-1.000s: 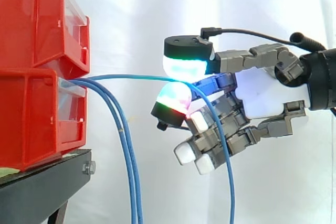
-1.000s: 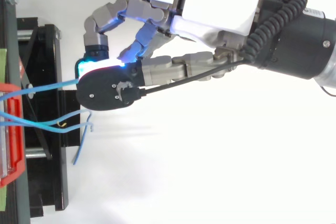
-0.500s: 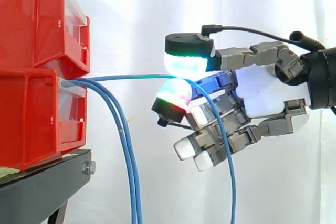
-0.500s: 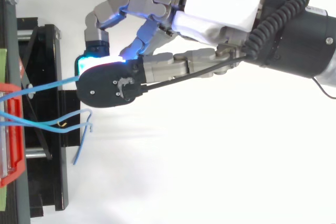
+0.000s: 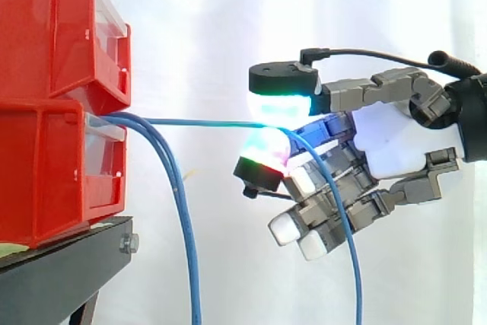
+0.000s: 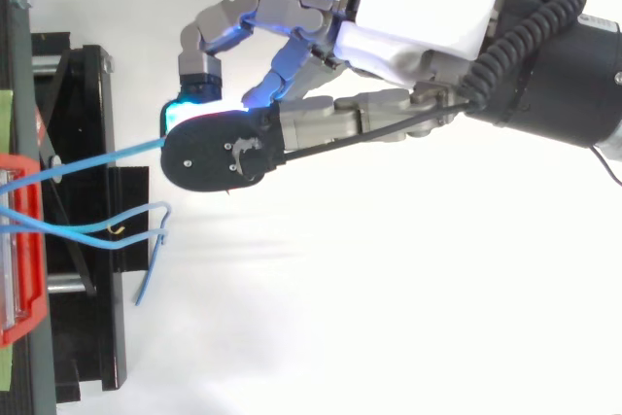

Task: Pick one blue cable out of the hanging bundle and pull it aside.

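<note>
While your hand (image 5: 388, 138) pinches the blue cable (image 5: 198, 122) between its pads (image 5: 278, 104), expect it thin, limp and slippery. A firm pinch there suits

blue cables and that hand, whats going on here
The robot hand has one blue cable pinched between two glowing pads. That cable runs in a taut, nearly level line from the lower red bin to the pinch, then drops past the hand. The other cables hang straight down from the bin beside the black stand, apart from the hand.
</note>
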Tool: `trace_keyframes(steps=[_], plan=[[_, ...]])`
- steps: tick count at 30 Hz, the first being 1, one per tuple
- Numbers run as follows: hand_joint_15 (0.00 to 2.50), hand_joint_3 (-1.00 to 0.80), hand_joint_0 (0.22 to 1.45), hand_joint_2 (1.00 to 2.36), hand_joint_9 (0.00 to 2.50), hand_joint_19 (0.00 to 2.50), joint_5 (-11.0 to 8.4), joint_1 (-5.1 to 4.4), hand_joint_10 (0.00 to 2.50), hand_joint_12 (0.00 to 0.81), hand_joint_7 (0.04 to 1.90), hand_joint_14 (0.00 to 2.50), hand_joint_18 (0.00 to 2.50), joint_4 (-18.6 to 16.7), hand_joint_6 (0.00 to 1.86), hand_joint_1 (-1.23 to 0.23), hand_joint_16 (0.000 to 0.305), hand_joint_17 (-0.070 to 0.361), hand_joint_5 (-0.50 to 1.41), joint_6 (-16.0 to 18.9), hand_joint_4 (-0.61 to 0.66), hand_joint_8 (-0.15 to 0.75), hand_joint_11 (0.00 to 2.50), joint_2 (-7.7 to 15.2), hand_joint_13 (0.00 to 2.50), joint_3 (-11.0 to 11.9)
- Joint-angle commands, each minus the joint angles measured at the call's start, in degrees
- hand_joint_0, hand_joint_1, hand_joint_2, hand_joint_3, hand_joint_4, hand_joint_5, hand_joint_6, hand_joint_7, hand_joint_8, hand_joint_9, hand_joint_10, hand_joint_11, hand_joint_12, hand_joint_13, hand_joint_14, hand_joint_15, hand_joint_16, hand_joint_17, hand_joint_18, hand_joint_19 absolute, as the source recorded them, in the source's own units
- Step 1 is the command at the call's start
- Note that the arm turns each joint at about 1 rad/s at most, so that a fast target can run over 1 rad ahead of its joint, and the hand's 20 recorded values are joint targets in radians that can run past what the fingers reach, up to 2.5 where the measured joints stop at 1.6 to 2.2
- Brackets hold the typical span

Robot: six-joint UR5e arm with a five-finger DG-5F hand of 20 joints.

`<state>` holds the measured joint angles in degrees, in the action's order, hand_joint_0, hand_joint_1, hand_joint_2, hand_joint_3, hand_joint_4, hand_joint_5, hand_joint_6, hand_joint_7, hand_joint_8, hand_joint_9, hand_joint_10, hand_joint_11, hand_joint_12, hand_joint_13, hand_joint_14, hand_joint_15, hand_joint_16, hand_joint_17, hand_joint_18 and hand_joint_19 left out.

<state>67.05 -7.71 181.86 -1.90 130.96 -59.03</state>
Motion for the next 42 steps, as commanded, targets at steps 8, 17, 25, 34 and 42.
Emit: trace_keyframes(steps=[8,17,25,34,42], plan=[[0.45,0.12,0.64,1.01,1.12,0.36,-0.26,-0.20,0.02,0.409,1.27,0.02,0.80,-0.8,0.93,-0.79,0.054,0.122,-0.11,0.3,-0.11,0.304,0.65,0.0,0.89,-3.5],[0.46,0.12,0.64,1.01,1.12,0.36,-0.43,-0.56,0.02,0.412,1.27,0.02,0.80,-8.7,0.93,-0.79,0.054,0.122,-0.11,0.7,-0.11,0.301,0.65,0.0,0.89,-6.0],[0.45,0.13,0.65,1.01,1.12,0.37,-0.52,-0.56,0.02,0.400,1.31,0.02,0.79,-10.8,0.93,-0.81,0.052,0.117,-0.12,0.5,-0.16,0.293,0.66,0.0,0.89,-6.4],[0.46,0.13,0.66,1.01,1.13,0.37,-0.26,-0.64,0.02,0.397,1.32,0.02,0.80,-10.8,0.93,-0.80,0.052,0.117,-0.12,0.3,-0.16,0.295,0.66,0.0,0.89,-6.4],[0.45,0.13,0.65,1.01,1.13,0.37,-0.43,-0.64,0.02,0.399,1.30,0.02,0.80,-10.7,0.94,-0.80,0.052,0.118,-0.12,0.2,-0.16,0.292,0.65,0.1,0.89,-6.4]])
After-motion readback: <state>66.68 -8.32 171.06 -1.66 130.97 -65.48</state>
